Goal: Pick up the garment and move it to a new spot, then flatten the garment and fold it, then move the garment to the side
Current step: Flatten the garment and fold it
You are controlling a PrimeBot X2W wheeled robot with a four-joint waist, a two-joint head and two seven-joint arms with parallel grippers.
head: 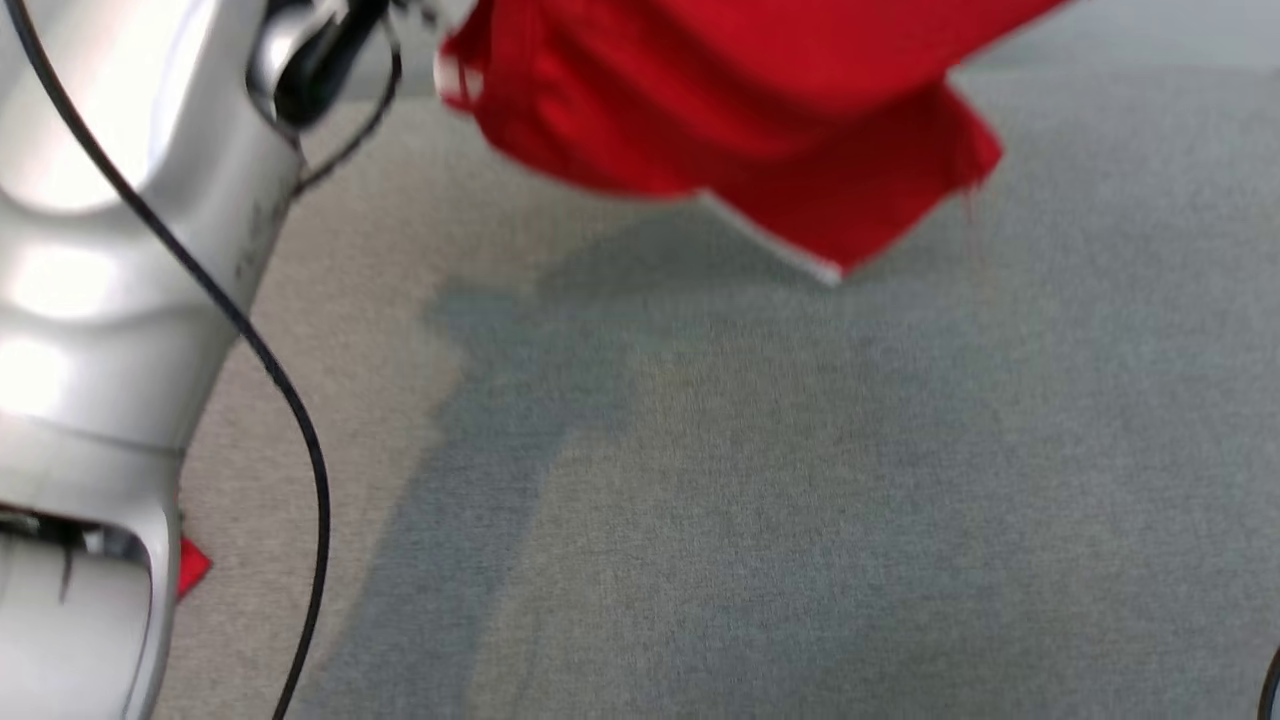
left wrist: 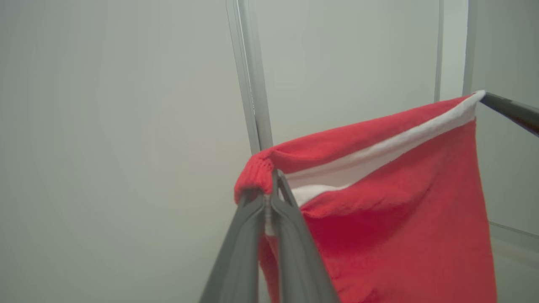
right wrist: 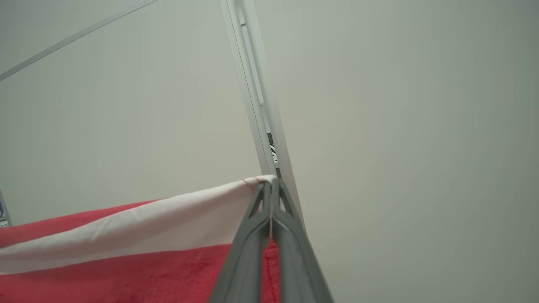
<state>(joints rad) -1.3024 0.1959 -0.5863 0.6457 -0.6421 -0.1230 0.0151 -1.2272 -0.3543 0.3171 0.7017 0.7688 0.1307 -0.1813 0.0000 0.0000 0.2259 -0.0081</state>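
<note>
Fingers of left gripper and right gripper pinched tight on the red garment, seemingly aloft — keep it taut, lower evenly.

Soft bright light, blurred head view, broad grey shadow

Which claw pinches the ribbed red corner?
The left claw: it grips the red knit garment at its ribbed corner, while the right claw grips a white-edged corner.
</note>
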